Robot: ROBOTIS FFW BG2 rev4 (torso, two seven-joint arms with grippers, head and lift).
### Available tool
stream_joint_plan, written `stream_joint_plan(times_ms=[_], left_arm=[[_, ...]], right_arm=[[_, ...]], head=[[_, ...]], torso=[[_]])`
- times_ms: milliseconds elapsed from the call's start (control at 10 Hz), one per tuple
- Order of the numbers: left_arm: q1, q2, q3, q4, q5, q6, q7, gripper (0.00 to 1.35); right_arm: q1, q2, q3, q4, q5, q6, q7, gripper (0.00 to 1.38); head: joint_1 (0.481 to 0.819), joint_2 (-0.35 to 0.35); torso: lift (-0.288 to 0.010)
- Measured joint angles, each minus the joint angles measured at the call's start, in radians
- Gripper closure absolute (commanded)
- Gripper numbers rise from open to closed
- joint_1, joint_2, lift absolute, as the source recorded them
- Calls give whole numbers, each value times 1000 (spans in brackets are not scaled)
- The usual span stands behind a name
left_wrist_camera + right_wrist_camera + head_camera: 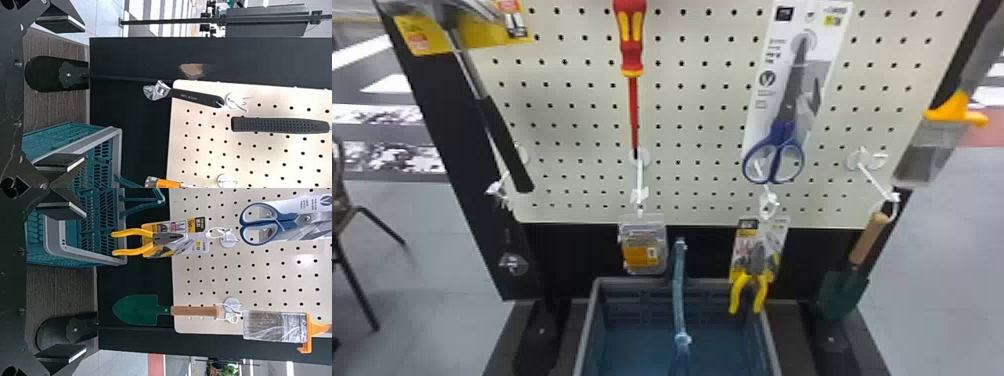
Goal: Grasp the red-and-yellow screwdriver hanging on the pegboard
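The red-and-yellow screwdriver (632, 65) hung tip-down high on the pegboard (697, 167), between a hammer (507, 145) and a pair of scissors (784, 125), as you faced the grasp with your left gripper (83, 94) and right gripper (86, 282) both empty, fingers spread apart. The left looked the likelier choice, the tool sitting slightly left of centre in the head view. Good work called for you to raise that gripper well above the basket (652, 281), square it to the handle (631, 30) and come straight in with a finger on either side. The lower handle seemed the surest hold; pinching the thin shaft (633, 112) risked a swing. You needed to close gently, without shoving the screwdriver into the pegboard, and check the grip before lifting.
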Motion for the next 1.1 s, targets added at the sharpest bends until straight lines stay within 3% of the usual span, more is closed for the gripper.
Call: stream_joint_plan(times_ms=[800, 1100], left_arm=[[-6, 0, -4, -6, -1, 1, 0, 142], [-37, 0, -2, -77, -30, 39, 0, 142]], right_arm=[[-1, 0, 0, 1, 1, 0, 0, 108], [-3, 0, 0, 5, 2, 0, 0, 108]], head=[[549, 0], [549, 0]], torso=[[-100], [-100]])
